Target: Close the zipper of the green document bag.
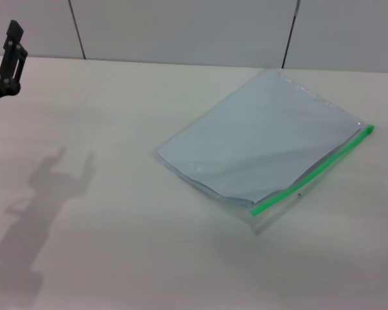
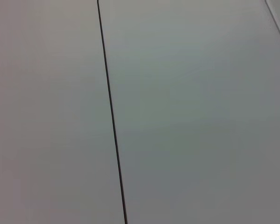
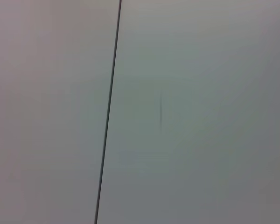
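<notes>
The green document bag (image 1: 262,145) lies flat on the white table, right of centre, turned at an angle. It is a translucent pale bluish pouch. Its zipper (image 1: 313,169) is a thin bright green strip along the long edge that faces front right. The strip's far end (image 1: 369,130) looks slightly thicker; I cannot make out the slider for sure. My left gripper (image 1: 11,55) is raised at the far left edge of the head view, well away from the bag. The right gripper is out of view. Neither wrist view shows the bag.
The white table (image 1: 116,245) carries the left arm's shadow on its left side. Grey wall panels with dark seams (image 1: 77,29) stand behind the table. Both wrist views show only such panels, the right with one seam (image 2: 113,126) (image 3: 109,112), the left with a second line at its top right corner.
</notes>
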